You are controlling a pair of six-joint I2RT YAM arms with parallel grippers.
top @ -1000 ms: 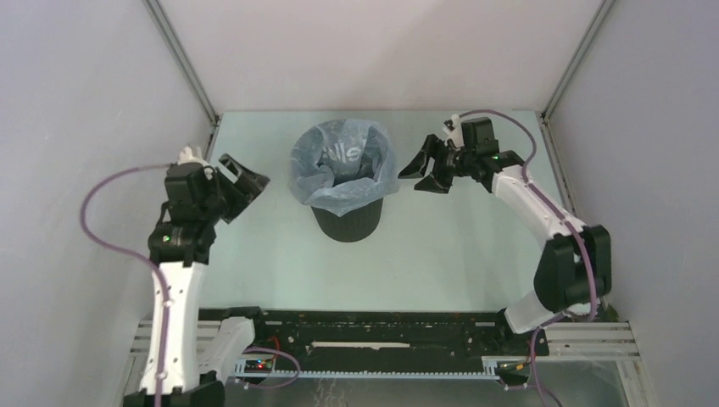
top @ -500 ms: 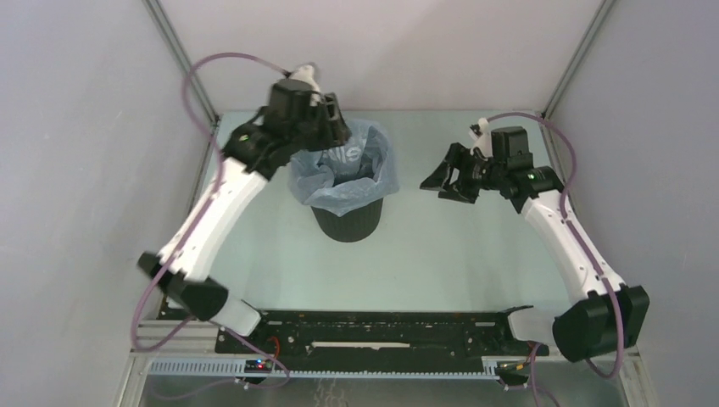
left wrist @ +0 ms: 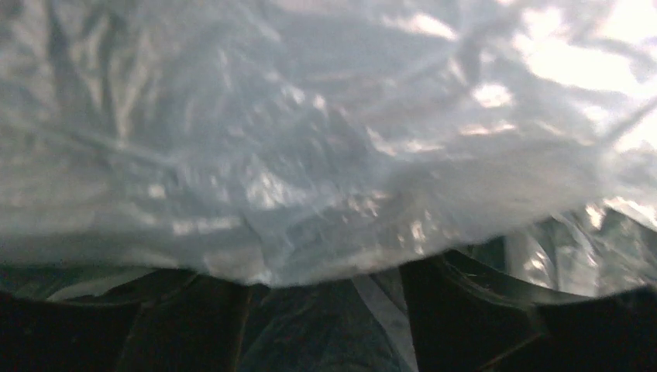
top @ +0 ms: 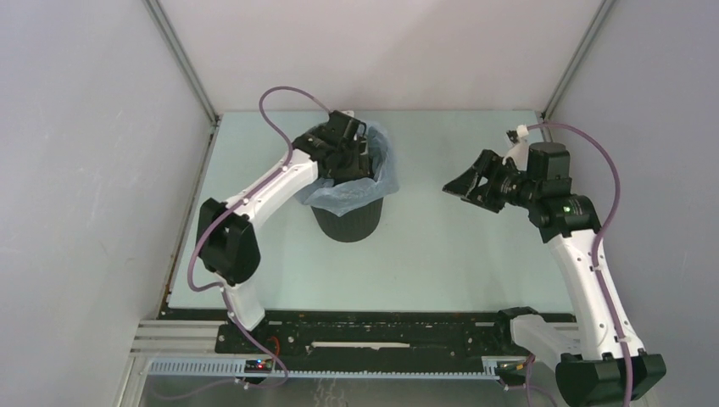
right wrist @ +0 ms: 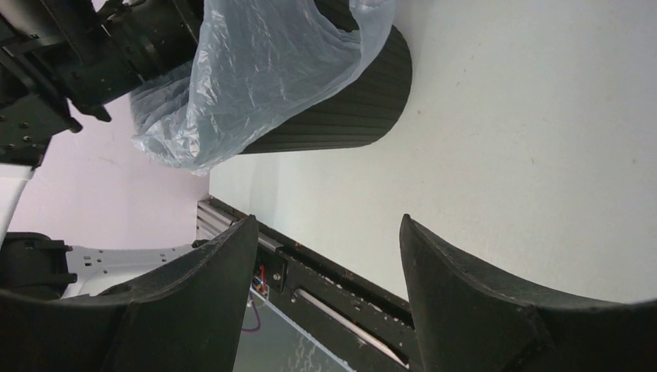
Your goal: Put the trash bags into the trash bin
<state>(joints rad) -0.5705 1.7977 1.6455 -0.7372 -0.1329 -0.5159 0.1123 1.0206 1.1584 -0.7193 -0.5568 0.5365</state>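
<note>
top view – the left gripper (top: pixel 348 156) dips into the mouth of the trash bin (top: pixel 348 222), whose rim wears the trash bag (top: pixel 380 174); the right gripper (top: pixel 476 182) hangs well apart, released.
left wrist – wrinkled bag film fills the view, fingers (left wrist: pixel 465 310) spread, unclenched.
right wrist – fingers (right wrist: pixel 465 294) spread on nothing, bin and bag beyond.

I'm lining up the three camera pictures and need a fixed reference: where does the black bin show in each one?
Top camera: bin stands just left of centre, upright on the table.
Left wrist: bin not discernible; wrinkled bag fills the picture.
Right wrist: bin at top centre, appearing sideways.
Shared landmark: the pale bag draped over the bin's rim.
</note>
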